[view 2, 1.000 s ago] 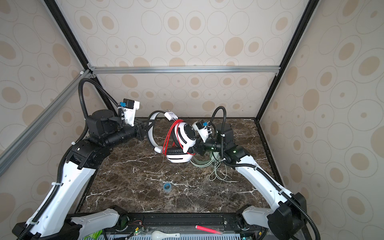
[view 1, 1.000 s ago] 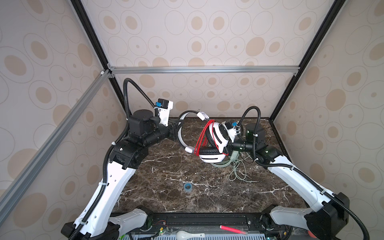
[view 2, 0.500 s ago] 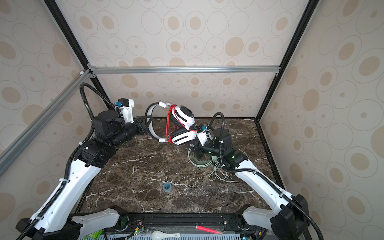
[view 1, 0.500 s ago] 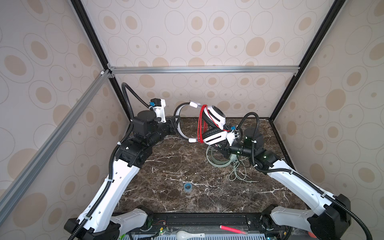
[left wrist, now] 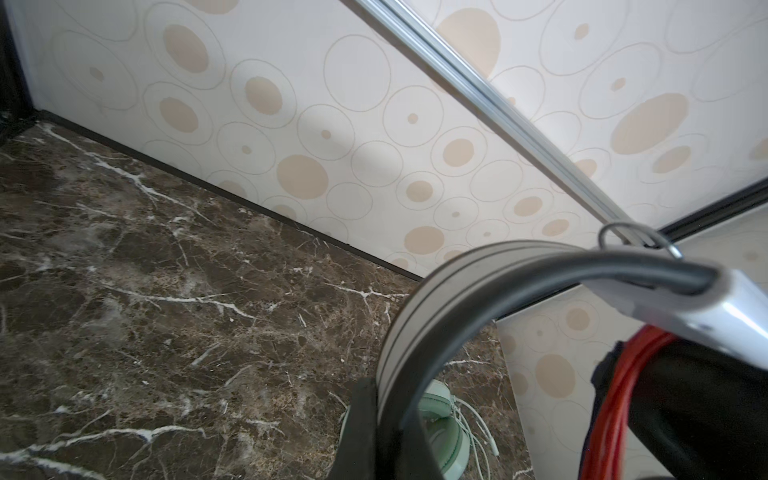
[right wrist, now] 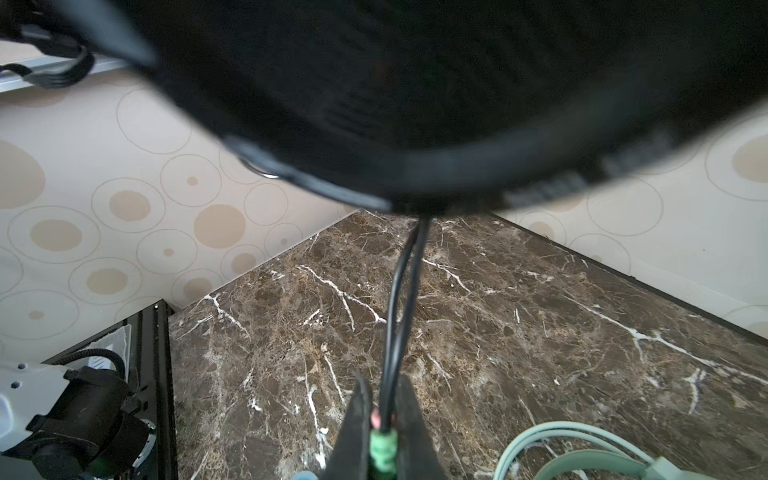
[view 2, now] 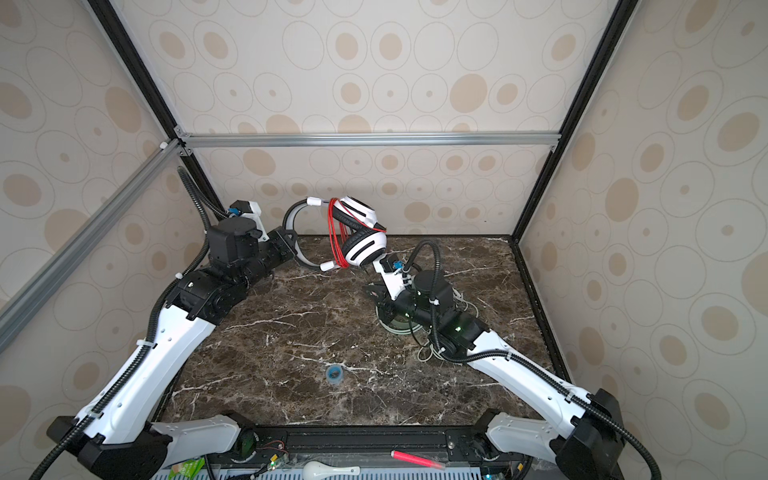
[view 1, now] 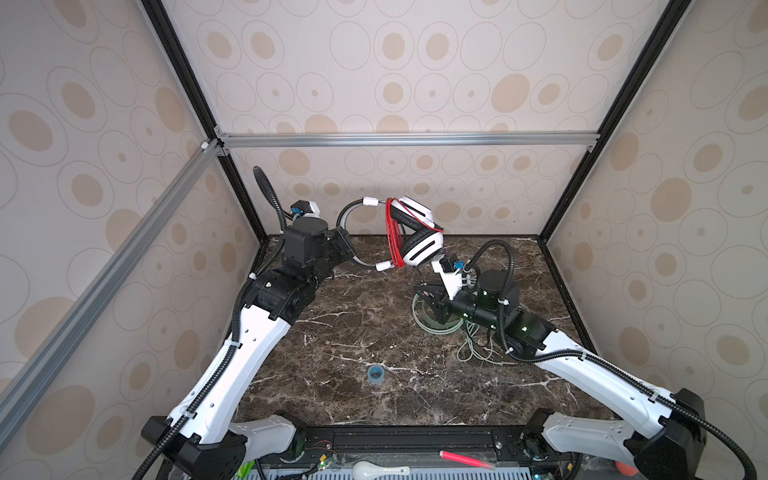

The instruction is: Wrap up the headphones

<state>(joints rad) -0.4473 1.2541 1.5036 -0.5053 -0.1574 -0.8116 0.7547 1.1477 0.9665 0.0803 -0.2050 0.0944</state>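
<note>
The white-and-black headphones (view 1: 419,249) (view 2: 363,249) hang in the air near the back wall. My left gripper (view 1: 347,245) (view 2: 291,245) is shut on their headband (left wrist: 457,270), jaws (left wrist: 384,424) clamping the band from both sides. The thin red cord (view 1: 392,237) (view 2: 336,237) (left wrist: 611,395) is coiled in several turns beside the earcups. My right gripper (view 1: 417,289) (view 2: 368,286) (right wrist: 384,415) sits below them, shut on two thin strands of cord (right wrist: 399,299) that run up to the dark earcup. The mint-green headphones (view 1: 436,328) (view 2: 399,328) (right wrist: 582,440) lie on the table under my right arm, cord loose.
A small blue ring (view 1: 375,373) (view 2: 333,372) lies on the marble table (view 1: 353,324) near the front middle. A pink pen (view 1: 465,458) and a white spoon (view 1: 380,471) rest on the front rail. The back wall stands close behind the raised headphones.
My left gripper has moved the white-and-black headphones back toward the wall. My right gripper has stayed at about the same height, with the strands stretched between it and the earcup.
</note>
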